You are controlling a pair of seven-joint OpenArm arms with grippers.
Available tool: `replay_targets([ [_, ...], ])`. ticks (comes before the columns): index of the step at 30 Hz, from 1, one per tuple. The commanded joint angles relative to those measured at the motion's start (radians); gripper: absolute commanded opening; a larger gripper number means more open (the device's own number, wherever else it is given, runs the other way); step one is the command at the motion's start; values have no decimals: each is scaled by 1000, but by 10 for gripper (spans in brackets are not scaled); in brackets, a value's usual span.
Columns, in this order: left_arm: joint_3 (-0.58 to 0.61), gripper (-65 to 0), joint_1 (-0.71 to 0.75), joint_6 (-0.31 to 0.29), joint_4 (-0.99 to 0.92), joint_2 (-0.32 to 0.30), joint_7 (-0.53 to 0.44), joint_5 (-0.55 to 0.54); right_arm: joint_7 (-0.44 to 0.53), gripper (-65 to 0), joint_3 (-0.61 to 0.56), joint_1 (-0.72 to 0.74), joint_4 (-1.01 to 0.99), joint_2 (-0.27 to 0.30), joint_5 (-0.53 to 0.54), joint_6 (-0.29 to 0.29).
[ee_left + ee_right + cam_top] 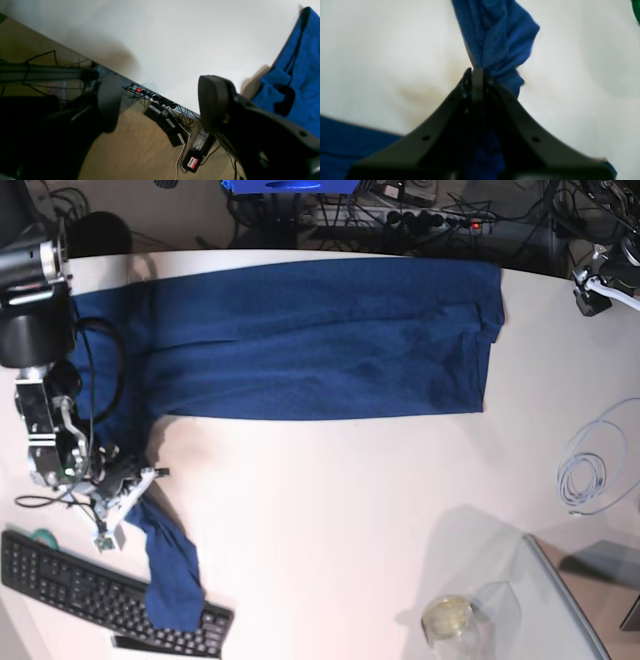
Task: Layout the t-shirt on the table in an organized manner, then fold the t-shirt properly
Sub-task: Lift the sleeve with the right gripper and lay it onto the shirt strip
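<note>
Broad white smooth bench (330, 510) under a dark navy knit t-shirt (300, 345), sleeve trailing onto black keyboard (90, 585). Right gripper (477, 71) pinched shut on sleeve, liable to bunch or snag; left gripper (160, 102) wide open, empty.

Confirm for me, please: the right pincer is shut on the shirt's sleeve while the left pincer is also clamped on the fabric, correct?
Not quite. The right pincer is indeed shut on the sleeve of the t-shirt, but the left pincer holds nothing: the left wrist view shows its jaws wide apart at the edge of the table, with the fabric off to one side.
</note>
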Motion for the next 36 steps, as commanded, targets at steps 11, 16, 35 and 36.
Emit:
replay_targets([
  [11, 81, -201, 7, 6, 18, -23, -14, -7, -241, -648, 155, -216, 524, -45, 2, 2],
  [16, 108, -201, 3, 8, 19, -23, -14, -7, -286, -648, 164, -330, 700, -46, 5, 3],
  [35, 108, -201, 0, 8, 19, -23, -14, -7, -310, -648, 158, -610, 883, -144, 5, 5],
  [36, 108, -201, 0, 8, 19, -23, -14, -7, -312, -648, 158, -612, 881, -144, 5, 5],
])
